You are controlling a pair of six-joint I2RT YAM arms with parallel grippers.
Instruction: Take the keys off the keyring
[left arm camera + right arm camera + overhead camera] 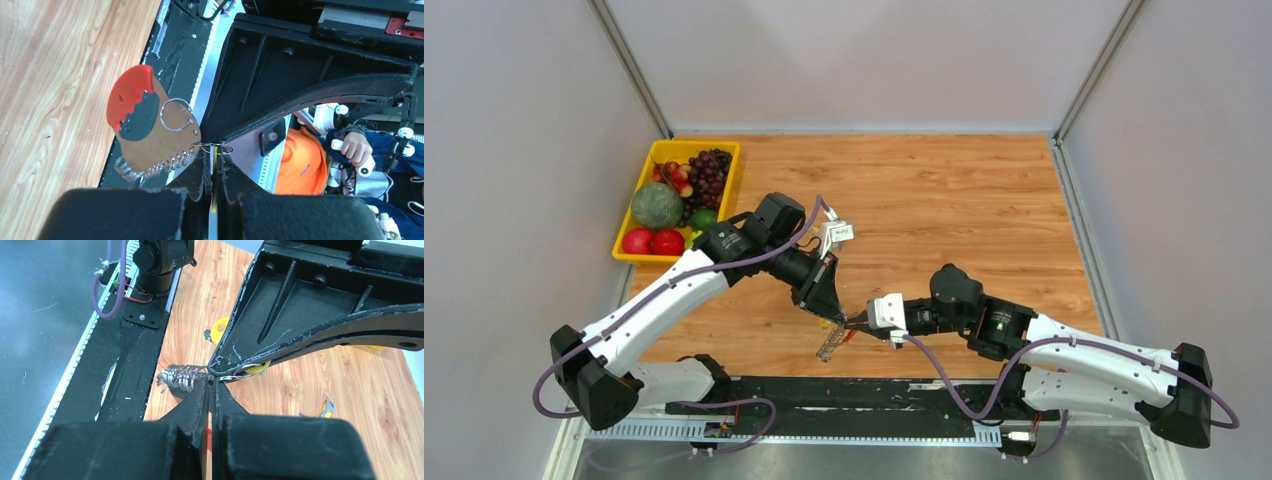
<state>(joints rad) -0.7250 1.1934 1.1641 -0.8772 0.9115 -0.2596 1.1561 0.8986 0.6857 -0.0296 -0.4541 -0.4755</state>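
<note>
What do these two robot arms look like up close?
The left arm and right arm are smooth white shells joined by chunky black joints, each trailed by a loose purple cable. The left pincer and right pincer have matte black, wedge-shaped fingers.

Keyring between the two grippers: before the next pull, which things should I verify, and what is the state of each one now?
1. Left gripper shut: ok; a yellow piece sits in its grip.
2. Right gripper shut at the small wire ring: ok; firmness cannot tell.
3. Keys off the keyring: not ok; the fan hangs along its edge.
4. Loose key on the table, away from the grippers: ok.
5. Fruit tray away from the grippers: ok.
</note>
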